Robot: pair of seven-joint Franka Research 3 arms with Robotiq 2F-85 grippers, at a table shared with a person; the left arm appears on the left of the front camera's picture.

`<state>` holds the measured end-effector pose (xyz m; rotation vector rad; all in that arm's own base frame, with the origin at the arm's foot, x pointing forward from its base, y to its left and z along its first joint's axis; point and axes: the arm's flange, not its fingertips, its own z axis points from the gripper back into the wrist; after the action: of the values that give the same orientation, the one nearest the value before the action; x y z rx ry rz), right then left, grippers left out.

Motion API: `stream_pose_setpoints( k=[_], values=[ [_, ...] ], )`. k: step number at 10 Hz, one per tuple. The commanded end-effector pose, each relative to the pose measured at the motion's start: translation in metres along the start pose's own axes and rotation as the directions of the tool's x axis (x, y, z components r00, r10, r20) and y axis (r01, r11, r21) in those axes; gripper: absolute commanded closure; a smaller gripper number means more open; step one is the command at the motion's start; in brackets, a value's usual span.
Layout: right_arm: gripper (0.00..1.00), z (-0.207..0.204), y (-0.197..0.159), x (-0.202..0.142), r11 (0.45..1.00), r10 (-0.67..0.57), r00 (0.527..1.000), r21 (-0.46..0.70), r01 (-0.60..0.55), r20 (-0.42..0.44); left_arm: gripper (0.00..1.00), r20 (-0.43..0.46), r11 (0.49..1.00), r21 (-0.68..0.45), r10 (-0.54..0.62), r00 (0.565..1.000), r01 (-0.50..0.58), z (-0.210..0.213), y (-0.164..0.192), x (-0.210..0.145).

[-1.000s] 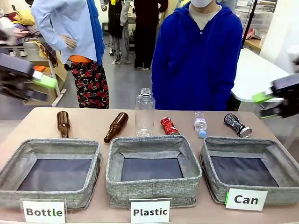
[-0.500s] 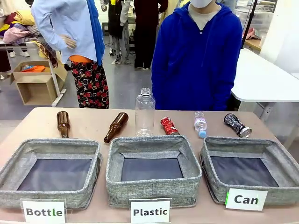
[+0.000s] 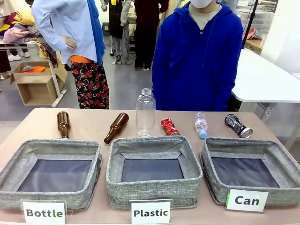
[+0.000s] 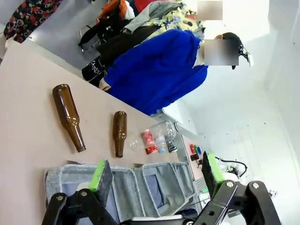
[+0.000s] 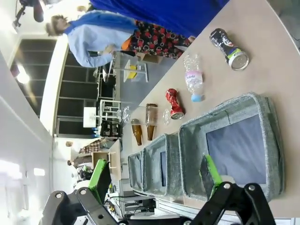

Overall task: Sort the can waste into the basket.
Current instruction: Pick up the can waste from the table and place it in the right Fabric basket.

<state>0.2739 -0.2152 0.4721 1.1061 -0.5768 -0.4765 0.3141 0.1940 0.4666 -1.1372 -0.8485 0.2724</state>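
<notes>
Here, in the front view, the worktop (image 3: 93,123) carries three grey bins in a row on the near side. The basket (image 3: 283,161), the one with the white label "Can", stands at the right end. The dark can (image 3: 238,125) lies on its side on the worktop just behind the basket's far rim, outside of it. The red can (image 3: 169,126) lies more to the left, behind the middle bin (image 3: 154,185). It is between a tall clear bottle (image 3: 145,112) that stands upright and a small plastic bottle (image 3: 200,124) that lies down. Two brown bottles (image 3: 116,127) lie further left. A person in a blue top (image 3: 197,61) stands at the far side.

In the left wrist view, the left tool (image 4: 155,172) is open, with nothing between its green pads. It hangs over a grey bin, and the brown bottles lie beyond.

In the right wrist view, the right tool (image 5: 154,173) has its jaws wide apart and grips nothing. The basket is below it, and both cans lie on the worktop beyond the basket.
</notes>
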Motion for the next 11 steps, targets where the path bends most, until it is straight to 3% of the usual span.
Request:
stream_pose_setpoints(
  k=[1, 4, 6, 8, 10, 11],
  values=[
    [0.0, -0.005, 0.01, -0.001, 0.999, 0.036, 0.999, 0.017, -0.035, -0.014, 0.0, -0.032, 1.0, 0.004, -0.016, 0.999, 0.016, -0.001, -0.002, -0.001],
    [0.0, -0.008, 0.008, -0.001, 1.0, 0.017, 1.0, -0.008, -0.017, -0.026, 0.0, -0.032, 1.0, 0.004, -0.016, 0.999, 0.016, -0.001, -0.002, -0.001],
    [0.0, -0.03, 0.043, -0.009, 0.975, 0.111, 0.994, -0.195, -0.106, 0.016, 0.0, -0.032, 1.0, 0.004, -0.016, 0.999, 0.016, -0.001, -0.002, -0.001],
    [0.0, -0.074, 0.096, -0.018, 0.894, 0.249, 0.967, -0.37, -0.252, -0.055, 0.0, -0.032, 1.0, 0.004, -0.016, 0.999, 0.016, -0.001, -0.002, -0.001],
    [0.0, -0.127, 0.139, -0.029, 0.799, 0.344, 0.928, -0.475, -0.369, -0.143, 0.0, -0.032, 1.0, 0.004, -0.016, 0.999, 0.016, -0.001, -0.002, -0.001],
    [0.0, -0.168, 0.16, -0.034, 0.725, 0.388, 0.894, -0.525, -0.445, -0.222, 0.0, -0.032, 1.0, 0.004, -0.016, 0.999, 0.016, -0.001, -0.002, -0.001]
  ],
)
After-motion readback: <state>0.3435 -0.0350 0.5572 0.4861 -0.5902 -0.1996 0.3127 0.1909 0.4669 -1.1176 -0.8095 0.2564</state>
